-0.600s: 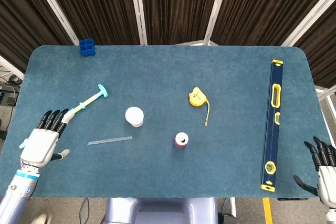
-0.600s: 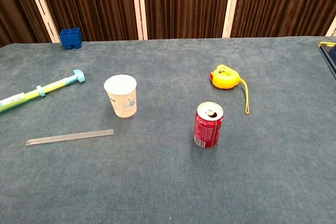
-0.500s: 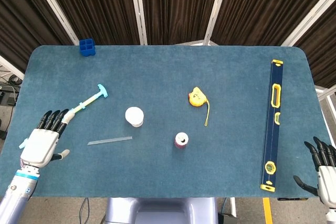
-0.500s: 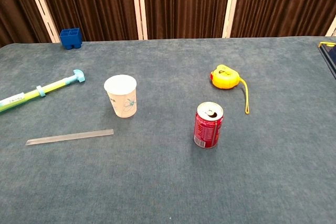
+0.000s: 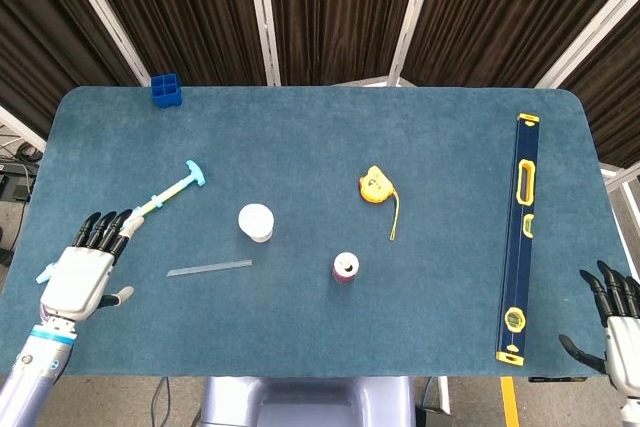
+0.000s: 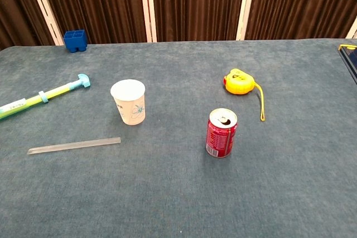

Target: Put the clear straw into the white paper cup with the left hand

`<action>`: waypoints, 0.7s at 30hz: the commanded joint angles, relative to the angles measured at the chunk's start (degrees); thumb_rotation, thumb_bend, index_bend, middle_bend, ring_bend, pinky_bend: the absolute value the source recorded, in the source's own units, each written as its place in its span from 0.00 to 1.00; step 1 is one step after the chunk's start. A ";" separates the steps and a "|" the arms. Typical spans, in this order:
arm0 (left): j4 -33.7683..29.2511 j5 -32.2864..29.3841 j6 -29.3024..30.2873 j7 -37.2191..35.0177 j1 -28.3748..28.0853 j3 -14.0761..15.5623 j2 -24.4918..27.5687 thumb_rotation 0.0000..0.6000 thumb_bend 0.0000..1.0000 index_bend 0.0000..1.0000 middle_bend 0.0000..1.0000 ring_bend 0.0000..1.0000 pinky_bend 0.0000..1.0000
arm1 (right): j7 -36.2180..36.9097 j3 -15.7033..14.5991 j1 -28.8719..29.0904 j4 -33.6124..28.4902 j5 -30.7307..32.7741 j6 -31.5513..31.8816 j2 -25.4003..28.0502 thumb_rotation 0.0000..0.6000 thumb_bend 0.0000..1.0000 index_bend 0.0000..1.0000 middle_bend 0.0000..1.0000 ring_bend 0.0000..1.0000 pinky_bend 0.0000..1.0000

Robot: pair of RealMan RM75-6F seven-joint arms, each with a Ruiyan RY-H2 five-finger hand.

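The clear straw [image 5: 209,268] [image 6: 74,145] lies flat on the blue table, left of and in front of the white paper cup [image 5: 256,222] [image 6: 129,101], which stands upright with its mouth open. In the head view my left hand [image 5: 82,266] hovers at the table's front left, well left of the straw, fingers spread and holding nothing. My right hand [image 5: 616,319] shows at the front right corner, fingers apart and empty. The chest view shows neither hand.
A yellow-green toy pump [image 5: 160,199] [image 6: 42,96] lies just beyond my left hand. A red soda can [image 5: 345,268] [image 6: 221,132], a yellow tape measure [image 5: 374,186] [image 6: 239,81], a blue spirit level [image 5: 520,237] at the right edge and a blue holder [image 5: 166,90] [image 6: 74,40] at the back left.
My left hand has stayed in place. Nothing else has moved.
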 commanded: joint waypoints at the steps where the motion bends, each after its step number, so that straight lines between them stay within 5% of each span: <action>1: 0.16 -0.32 -0.27 -0.04 -0.08 -0.03 -0.14 1.00 0.00 0.05 0.00 0.00 0.00 | -0.02 0.05 0.03 -0.05 0.12 -0.08 0.01 1.00 0.15 0.09 0.00 0.00 0.00; 11: -0.09 -3.64 -0.02 2.54 -0.04 -1.03 -2.76 1.00 0.03 0.15 0.00 0.00 0.00 | 0.52 -0.04 -0.06 0.15 -0.04 0.08 0.06 1.00 0.15 0.09 0.00 0.00 0.00; 17: 0.43 -9.20 0.20 6.51 -0.88 -3.38 -7.24 1.00 0.25 0.44 0.00 0.00 0.00 | 0.62 -0.06 -0.13 0.21 -0.07 0.19 0.02 1.00 0.15 0.09 0.00 0.00 0.00; 21: 2.20 -13.06 -0.63 10.56 -2.21 -4.43 -11.03 1.00 0.27 0.51 0.00 0.00 0.00 | 0.87 -0.07 -0.11 0.21 -0.10 0.15 0.07 1.00 0.15 0.09 0.00 0.00 0.00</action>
